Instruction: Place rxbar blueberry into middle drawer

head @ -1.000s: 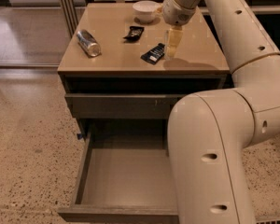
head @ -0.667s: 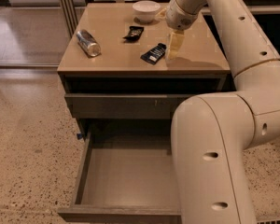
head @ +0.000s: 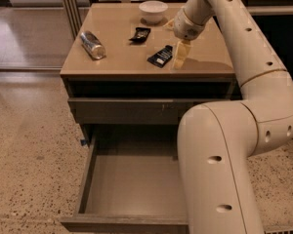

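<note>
In the camera view, my gripper [head: 178,62] hangs over the table [head: 112,69], pointing down, just to the right of the rxbar blueberry [head: 161,56]. My fingers [head: 181,50] are narrow, wide open but lined up in this view so that they read as one pale shape, and there is nothing between them. Whether their tips touch the tabletop, I cannot tell.

The rxbar blueberry lies flat on the table, dark with white lettering, turned at a slant. A smaller black packet [head: 139,33] lies just behind it and a little to the left. A white bowl [head: 153,9] stands further behind it, near the table's back edge. A silver can [head: 93,45] lies on its side well to the left of the bar.

In front of the bar and below it, under the table's edge, is a grey-brown drawer front [head: 127,110] with pale scratch marks. Lower down, the middle drawer [head: 132,179] is pulled wide open, with its flat bottom bare where I can see it. My arm [head: 219,169] crosses in front of the drawer's right side and hides that part. The bar is on the tabletop, not in the drawer.
</note>
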`<state>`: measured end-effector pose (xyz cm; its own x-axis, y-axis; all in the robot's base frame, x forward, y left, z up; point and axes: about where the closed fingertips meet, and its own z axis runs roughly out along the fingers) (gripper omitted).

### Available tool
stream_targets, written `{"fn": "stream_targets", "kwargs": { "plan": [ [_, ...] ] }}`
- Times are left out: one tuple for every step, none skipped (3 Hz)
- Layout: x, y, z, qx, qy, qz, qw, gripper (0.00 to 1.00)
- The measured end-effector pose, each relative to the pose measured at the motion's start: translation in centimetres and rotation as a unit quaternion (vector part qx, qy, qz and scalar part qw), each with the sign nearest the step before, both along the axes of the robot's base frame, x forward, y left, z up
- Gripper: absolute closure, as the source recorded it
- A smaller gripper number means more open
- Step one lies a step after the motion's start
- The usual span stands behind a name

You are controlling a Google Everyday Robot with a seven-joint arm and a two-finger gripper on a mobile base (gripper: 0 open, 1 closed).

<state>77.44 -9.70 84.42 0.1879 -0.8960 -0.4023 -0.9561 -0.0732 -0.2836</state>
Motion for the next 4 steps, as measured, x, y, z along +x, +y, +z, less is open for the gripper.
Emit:
{"fn": "stream_targets", "kwargs": {
  "plan": [
    [1.57,3.56,-1.40,-0.002,0.001,0.011,0.9999,0.00],
    [1.57,3.57,-1.40,-0.002,0.001,0.011,0.9999,0.00],
    [1.57,3.57,-1.40,-0.002,0.001,0.011,0.9999,0.11],
    [1.57,3.57,-1.40,-0.002,0.001,0.011,0.9999,0.29]
  ]
}}
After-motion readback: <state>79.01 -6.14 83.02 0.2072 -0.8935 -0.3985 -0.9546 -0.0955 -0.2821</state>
